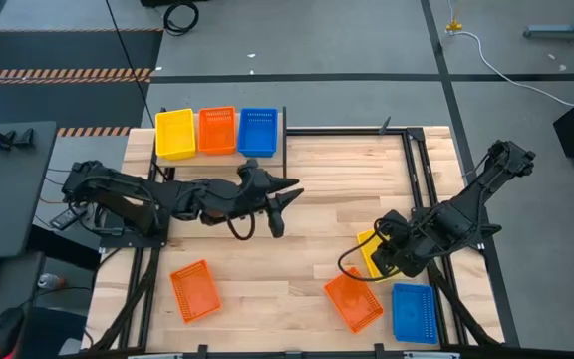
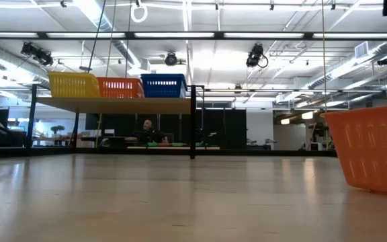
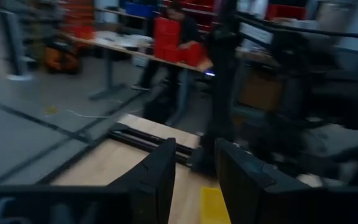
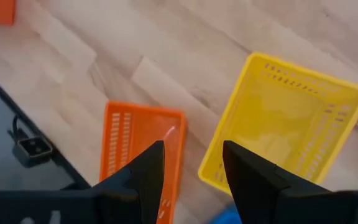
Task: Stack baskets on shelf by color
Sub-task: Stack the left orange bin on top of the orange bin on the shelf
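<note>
I could read no brand, label or writing on anything in my views. The baskets were shallow plastic rectangles with slotted, perforated walls. Three sat side by side on the shelf (image 1: 220,156), a pale wood plank on thin black legs at the desk's far left corner: a yellow basket (image 1: 174,133), an orange basket (image 1: 217,131) and a blue basket (image 1: 257,131). From the low view they lined up in that same order along the plank.

On the desk (image 1: 317,189), made of light jointed wood strips, a loose orange basket (image 1: 195,291) lay near the front left edge. Near the front right corner, a second yellow basket (image 4: 294,124) lay tilted, just beside another orange basket (image 1: 353,300), with a second blue basket (image 1: 414,312) at the front edge.

My left claw (image 1: 279,209) hung over the desk's middle, in front of the shelf, its dark fingers (image 3: 157,180) parted and holding nothing. My right claw (image 4: 191,168) hovered above the near rim of the second yellow basket, fingers apart and empty, the orange one beside them.
</note>
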Robot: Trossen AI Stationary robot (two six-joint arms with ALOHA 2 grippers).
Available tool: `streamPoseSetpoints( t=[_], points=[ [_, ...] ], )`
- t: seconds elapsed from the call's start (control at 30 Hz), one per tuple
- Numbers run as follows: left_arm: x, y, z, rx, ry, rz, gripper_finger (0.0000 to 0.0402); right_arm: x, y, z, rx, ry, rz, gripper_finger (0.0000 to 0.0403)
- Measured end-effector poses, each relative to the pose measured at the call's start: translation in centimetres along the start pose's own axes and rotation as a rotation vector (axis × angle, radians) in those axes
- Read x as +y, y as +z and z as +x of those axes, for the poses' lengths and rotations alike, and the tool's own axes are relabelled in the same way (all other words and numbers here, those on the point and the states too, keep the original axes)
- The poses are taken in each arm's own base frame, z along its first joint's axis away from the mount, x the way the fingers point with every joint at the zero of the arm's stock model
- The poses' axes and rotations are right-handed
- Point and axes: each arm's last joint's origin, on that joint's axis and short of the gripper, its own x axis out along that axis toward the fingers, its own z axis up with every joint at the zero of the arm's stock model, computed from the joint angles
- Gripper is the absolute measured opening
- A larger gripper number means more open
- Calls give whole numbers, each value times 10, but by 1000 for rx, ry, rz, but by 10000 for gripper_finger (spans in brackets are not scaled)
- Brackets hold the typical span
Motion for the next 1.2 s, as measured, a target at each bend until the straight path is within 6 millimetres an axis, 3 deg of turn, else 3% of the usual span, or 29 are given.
streamPoseSetpoints(
  t=[0.13, 0.4, 0.6, 0.73, 0.9, 1.2],
  points=[
    [-3, -4, 0, 70, -160, -24, 123, 0, -1, 0, 45, -2, -5, 170],
    [-11, -12, -5, 171, -274, -71, 123, 13, -8, 11, 142, 32, -39, 170],
    [-23, -17, -14, 214, -359, -69, 120, 29, -27, 26, 426, 95, -259, 170],
    [-26, -24, -18, 283, -354, -52, 119, 29, -45, 27, 550, 74, -302, 170],
    [-28, -33, -23, 375, -332, -92, 119, 25, -57, 22, 539, 21, -214, 170],
    [-26, -47, -30, 534, -239, -239, 119, 28, -87, 24, 555, 37, -305, 170]
  ],
)
